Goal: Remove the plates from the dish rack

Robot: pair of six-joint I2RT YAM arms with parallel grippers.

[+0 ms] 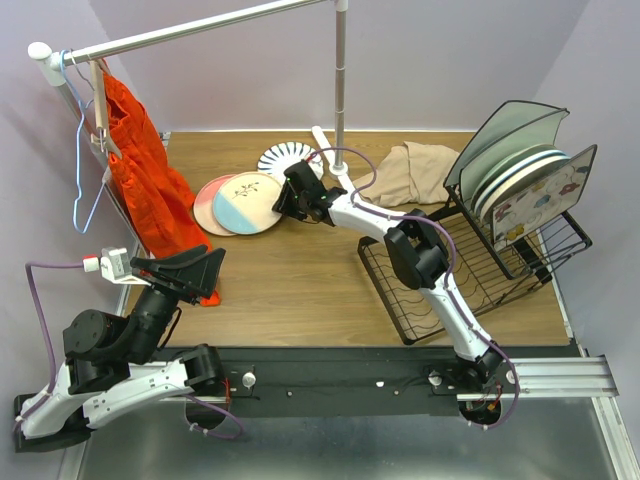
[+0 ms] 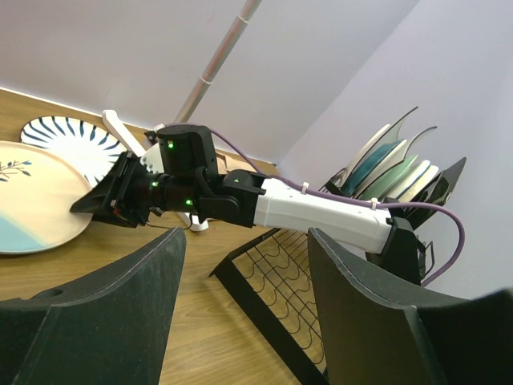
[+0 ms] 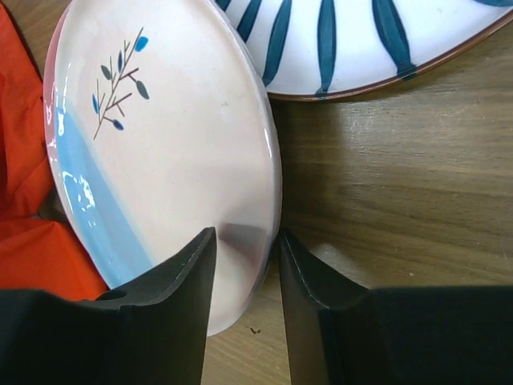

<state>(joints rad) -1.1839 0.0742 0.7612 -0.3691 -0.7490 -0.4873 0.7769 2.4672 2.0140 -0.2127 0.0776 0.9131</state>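
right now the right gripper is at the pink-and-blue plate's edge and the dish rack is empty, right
The dish rack is not empty: several plates stand upright in its slotted section, as the top external view shows. The right gripper is at the edge of the pink-and-blue plate.

Glossy glazed plates [image 3: 184,160] lie on matt wood-grain table [image 3: 401,176], near black wire dish rack [image 1: 505,285].

flat plates [image 1: 245,200]: table [image 1: 300,285], left | upright plates [image 1: 520,185]: in dish rack [image 1: 470,290], right
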